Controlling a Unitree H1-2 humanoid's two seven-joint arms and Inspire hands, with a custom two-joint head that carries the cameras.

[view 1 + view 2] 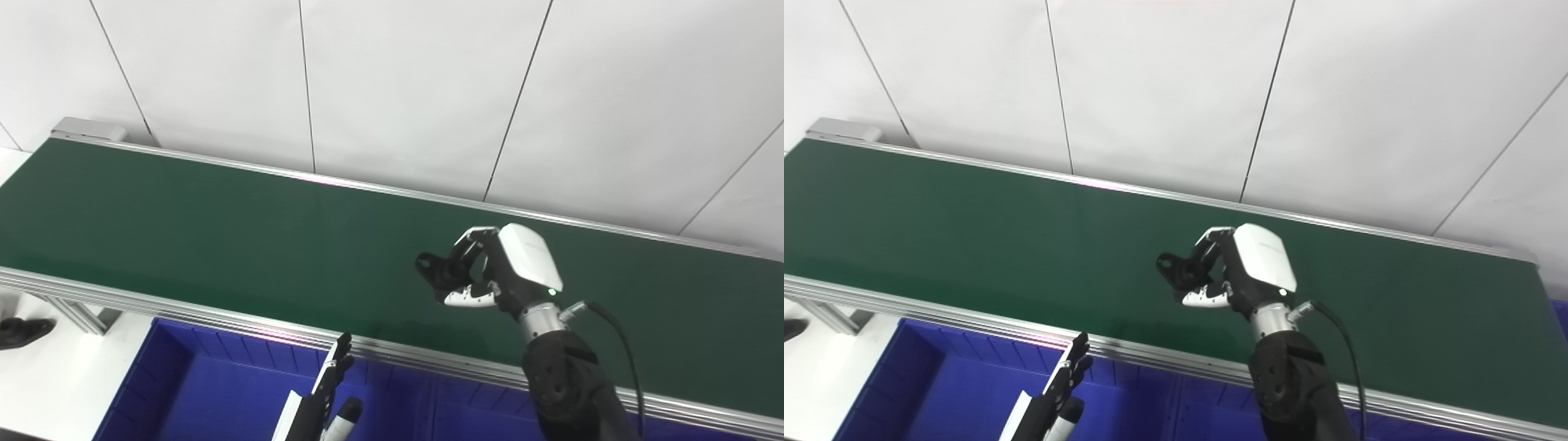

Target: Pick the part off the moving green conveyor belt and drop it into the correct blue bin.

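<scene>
Right hand (502,269) is over the green conveyor belt (184,233), fingers curled round a small black part (436,269). The part sticks out to the left of the hand, and I can see a round hole through its outer end. It's pinched between the fingers above and the white thumb (468,298) below, so I'd call that a proper grasp. From these views I can't tell if the part is lifted clear of the belt or touching it; it just sits over the green, nearer the front rail than the back one.

Left hand (331,373) pokes up from the bottom edge, over the blue bin (184,380), fingertips (1077,350) roughly level with the belt's front aluminium rail (245,321). Fingers look straight and it's holding nothing, so it's released and just sitting there.

The bin is right below the front rail, and a second blue compartment (478,410) starts to its right past a divider, under my right forearm. A black cable (618,343) loops off the right wrist. There's another dark object (21,331) on the white worktop (55,380) at far left, too cropped for me to identify
</scene>
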